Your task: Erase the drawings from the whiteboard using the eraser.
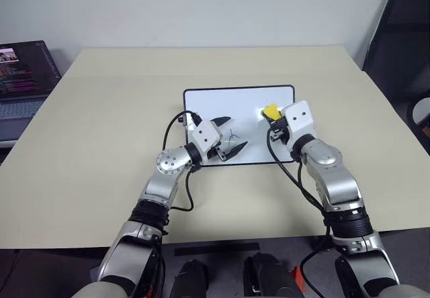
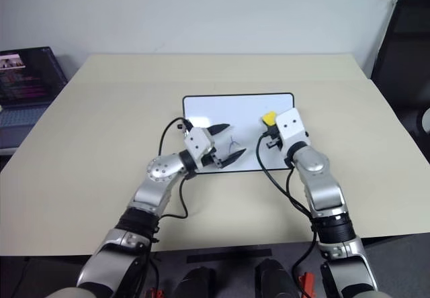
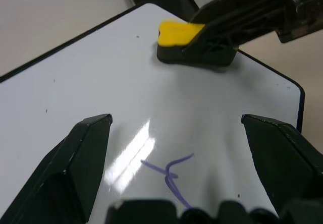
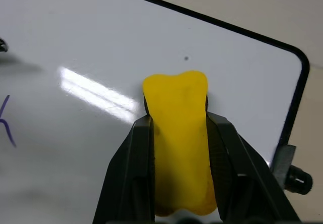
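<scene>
Whiteboard lies on the bench, one blue squiggle on it. Right gripper clamps the eraser against the board. Left gripper spreads empty over the squiggle.

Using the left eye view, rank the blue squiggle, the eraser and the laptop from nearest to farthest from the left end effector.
1. Blue squiggle, between the left end effector's open fingers.
2. Eraser, to its right, clamped in the right end effector.
3. Laptop, far left, beyond the table.
</scene>
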Action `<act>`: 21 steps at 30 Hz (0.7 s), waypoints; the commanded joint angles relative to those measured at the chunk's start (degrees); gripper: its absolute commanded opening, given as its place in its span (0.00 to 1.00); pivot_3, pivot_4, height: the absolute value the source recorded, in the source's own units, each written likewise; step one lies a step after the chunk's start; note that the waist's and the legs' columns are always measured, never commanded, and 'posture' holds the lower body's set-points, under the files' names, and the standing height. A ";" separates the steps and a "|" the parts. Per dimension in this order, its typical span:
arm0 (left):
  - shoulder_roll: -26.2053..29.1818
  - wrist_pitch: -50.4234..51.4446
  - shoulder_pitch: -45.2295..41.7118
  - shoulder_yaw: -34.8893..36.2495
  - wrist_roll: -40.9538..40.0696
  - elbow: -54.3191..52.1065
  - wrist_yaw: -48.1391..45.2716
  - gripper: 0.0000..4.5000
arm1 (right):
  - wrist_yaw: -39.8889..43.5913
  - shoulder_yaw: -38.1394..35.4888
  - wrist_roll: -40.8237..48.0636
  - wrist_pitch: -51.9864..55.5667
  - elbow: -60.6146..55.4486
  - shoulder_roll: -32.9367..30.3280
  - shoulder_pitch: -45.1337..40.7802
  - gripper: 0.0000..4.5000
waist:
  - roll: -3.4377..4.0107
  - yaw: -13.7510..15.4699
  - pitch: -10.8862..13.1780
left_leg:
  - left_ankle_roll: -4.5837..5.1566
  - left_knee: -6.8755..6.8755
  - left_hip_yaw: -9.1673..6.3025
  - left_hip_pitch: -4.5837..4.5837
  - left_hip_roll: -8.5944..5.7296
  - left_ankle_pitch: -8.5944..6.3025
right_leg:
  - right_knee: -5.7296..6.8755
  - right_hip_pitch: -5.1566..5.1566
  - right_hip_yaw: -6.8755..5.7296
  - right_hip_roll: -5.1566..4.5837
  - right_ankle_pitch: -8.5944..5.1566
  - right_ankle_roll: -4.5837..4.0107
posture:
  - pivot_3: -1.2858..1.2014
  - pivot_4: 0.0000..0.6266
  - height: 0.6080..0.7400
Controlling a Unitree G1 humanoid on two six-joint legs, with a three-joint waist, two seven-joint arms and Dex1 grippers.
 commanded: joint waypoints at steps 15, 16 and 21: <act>3.28 11.48 16.83 0.73 1.43 -23.18 6.92 1.00 | 3.42 0.74 2.77 -0.52 -13.75 -0.73 4.95 0.24 | 0.00 0.27 0.00 | -0.01 -0.38 0.11 -0.14 0.05 0.01 | 0.01 -0.37 0.07 -0.09 -0.01 -0.01 | 0.52 0.24 1.00; 3.40 11.84 17.30 0.82 1.47 -23.73 7.31 1.00 | 3.56 1.18 2.66 -0.77 -13.82 -0.58 5.04 0.24 | 0.00 0.28 0.00 | -0.01 -0.38 0.10 -0.14 0.05 0.01 | 0.01 -0.38 0.07 -0.09 -0.01 -0.02 | 0.52 0.24 1.00; 4.41 12.93 19.59 1.40 1.35 -25.48 8.48 1.00 | 3.41 2.23 2.22 -1.66 -12.18 0.17 3.93 0.24 | 0.00 0.32 0.00 | -0.01 -0.36 0.10 -0.14 0.04 0.01 | 0.01 -0.37 0.07 -0.09 -0.01 -0.02 | 0.52 0.24 1.00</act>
